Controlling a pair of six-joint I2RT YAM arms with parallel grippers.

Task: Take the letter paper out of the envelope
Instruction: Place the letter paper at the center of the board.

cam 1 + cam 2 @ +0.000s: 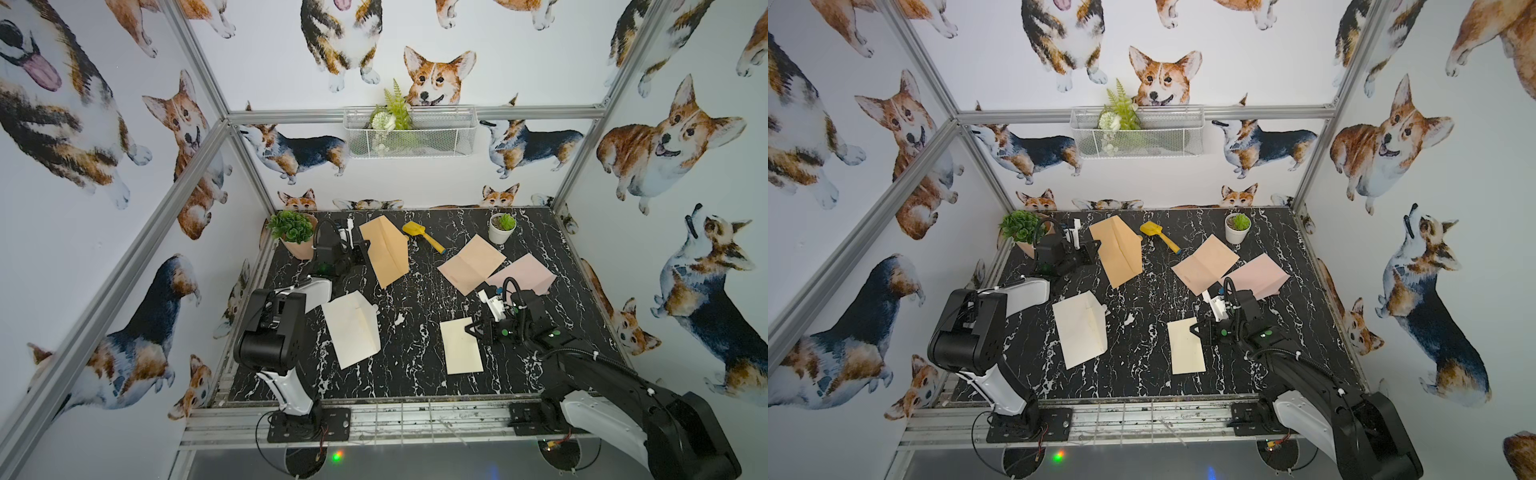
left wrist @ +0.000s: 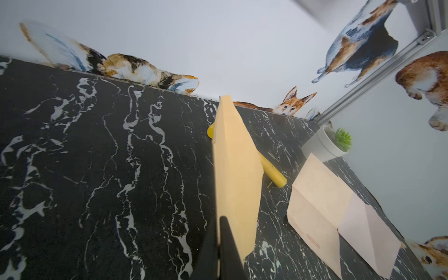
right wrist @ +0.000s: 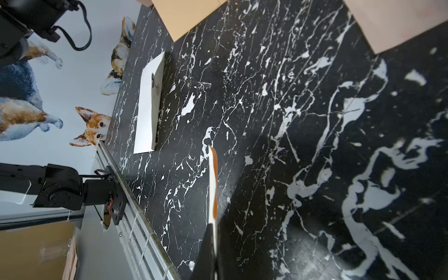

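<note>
Black marble-patterned tabletop (image 1: 415,374) inside a frame lined with corgi wallpaper. Left gripper (image 1: 363,251) is clamped on the near-left edge of the orange envelope (image 1: 384,253) at the far left of the surface. The left wrist view shows that envelope (image 2: 235,174) edge-on between the black fingers (image 2: 226,244); its flap stands open in both top views. Right gripper (image 1: 472,329) is clenched on the right edge of the cream letter paper (image 1: 459,349), near centre-right. The right wrist view shows the sheet (image 3: 213,184) edge-on; whether it touches the surface cannot be told. Cream envelope (image 1: 351,332) lies flat, well apart to the left, with its flap open. Pink sheet (image 1: 471,264) and pink envelope (image 1: 525,274) lie far right, overlapping. Yellow toy shovel (image 1: 419,235) lies just beside the orange envelope.
</note>
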